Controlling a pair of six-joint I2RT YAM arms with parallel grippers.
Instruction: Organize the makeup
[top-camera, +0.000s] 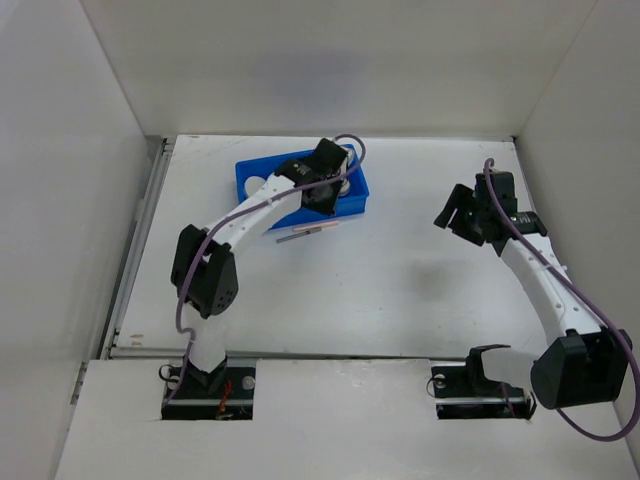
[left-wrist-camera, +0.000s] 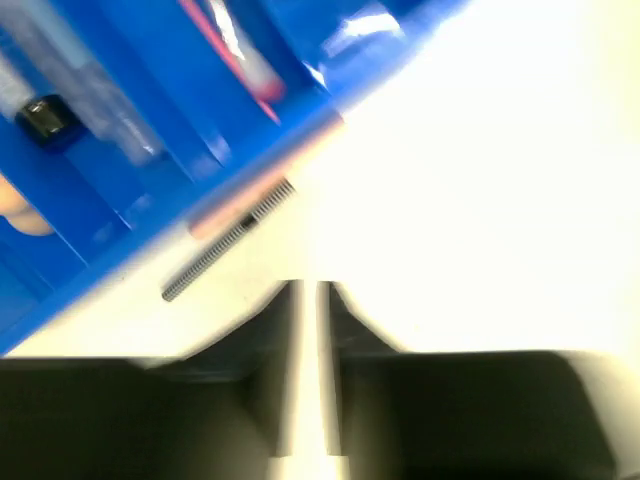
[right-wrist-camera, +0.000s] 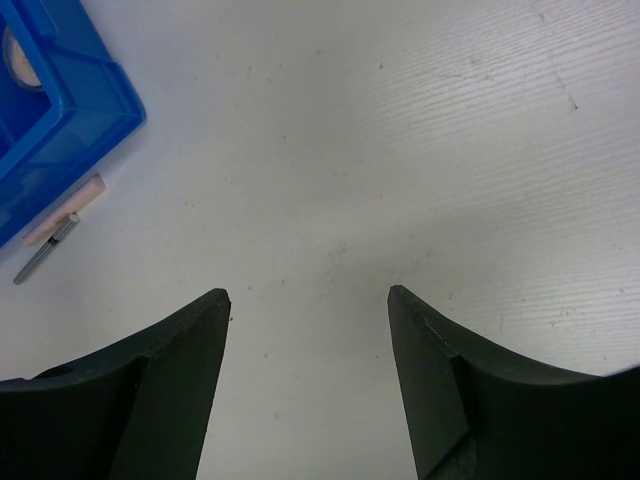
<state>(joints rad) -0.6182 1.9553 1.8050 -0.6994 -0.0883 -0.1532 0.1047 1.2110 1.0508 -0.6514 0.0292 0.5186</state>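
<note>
Left gripper (left-wrist-camera: 312, 290): jaws nearly together with only a thin slit between them, holding nothing.
Right gripper (right-wrist-camera: 307, 292): jaws spread wide, empty, over the table (right-wrist-camera: 420, 150).
Pink stick (left-wrist-camera: 262, 195): lies flat on the table, just beside the outer wall of the blue tray (left-wrist-camera: 180, 110).
Clear bottle (left-wrist-camera: 60, 100): inside a tray compartment.

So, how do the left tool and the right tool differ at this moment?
The left tool is almost shut, with only a thin slit between its fingers; the right tool is wide open. The left tool hovers at the blue tray's near edge, close to the pink stick on the table; the right tool hangs over bare table, well away from the tray. Both hold nothing.
</note>
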